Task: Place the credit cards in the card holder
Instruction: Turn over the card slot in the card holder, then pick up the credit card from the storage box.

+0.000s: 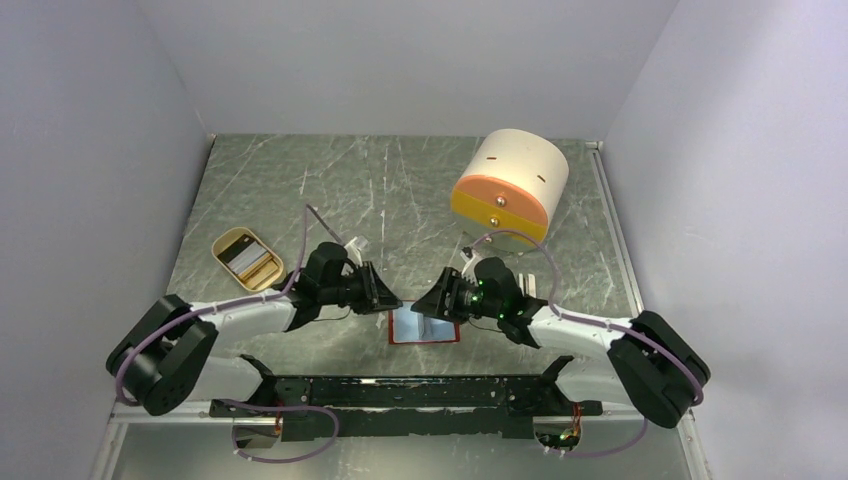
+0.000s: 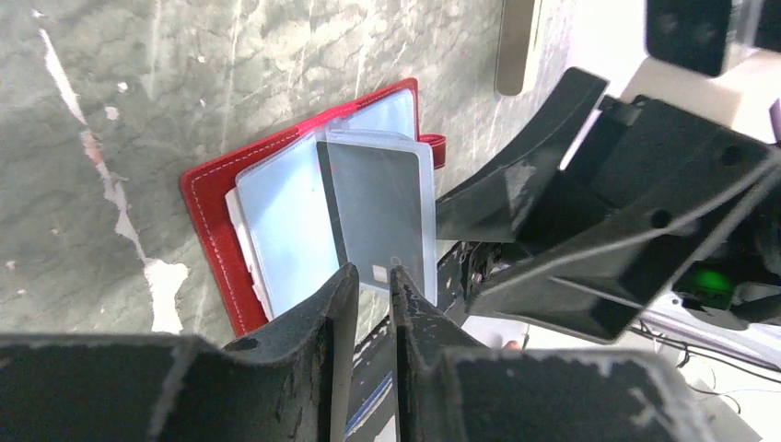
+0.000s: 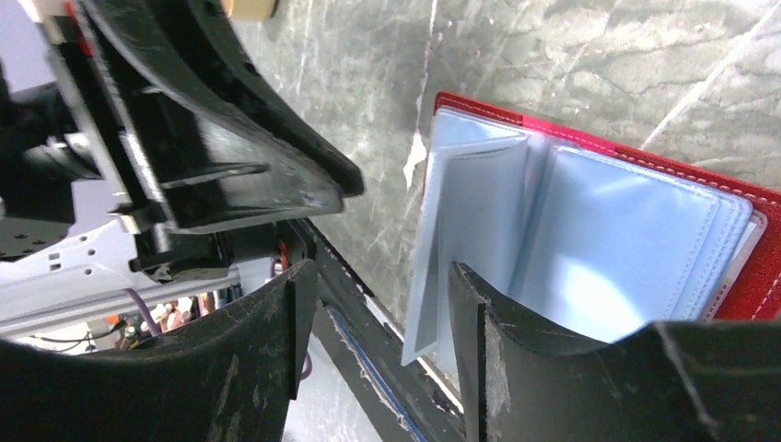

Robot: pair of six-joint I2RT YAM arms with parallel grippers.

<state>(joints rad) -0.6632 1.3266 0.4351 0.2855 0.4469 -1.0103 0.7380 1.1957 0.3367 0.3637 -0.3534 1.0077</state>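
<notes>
- Top view: the red card holder point(image 1: 397, 338) lies open at 6 o'clock on the grey marble table point(image 1: 300, 190), its near edge just beside the black rail point(image 1: 400, 392). Its long axis runs 9 to 3 o'clock.
- The left gripper point(image 1: 392, 300) closes in from 9 o'clock and the right gripper point(image 1: 420, 302) from 3 o'clock, so the 2 nearly meet over the holder.
- Bare marble stretches toward 12 o'clock. A beige tray point(image 1: 222, 245) holding spare cards point(image 1: 247, 258) sits at 9 o'clock, and a cream-and-orange cylinder point(image 1: 510, 180) at 1 o'clock.
- Left wrist view: a dark grey credit card point(image 2: 373, 212) lies in a clear pocket of the card holder point(image 2: 207, 198), long axis 12 to 6 o'clock.
- The card's near short edge sits at the left gripper point(image 2: 371, 276), whose jaws stand a narrow slit apart. Whether they pinch the card cannot be told, and any print on it is too blurred to read.
- Right wrist view: the right gripper point(image 3: 382, 269) has its jaws well apart, with 1 pale blue leaf of the card holder point(image 3: 700, 184) standing between them and clamped by neither. The holder's red border runs from 12 to 3 o'clock.
</notes>
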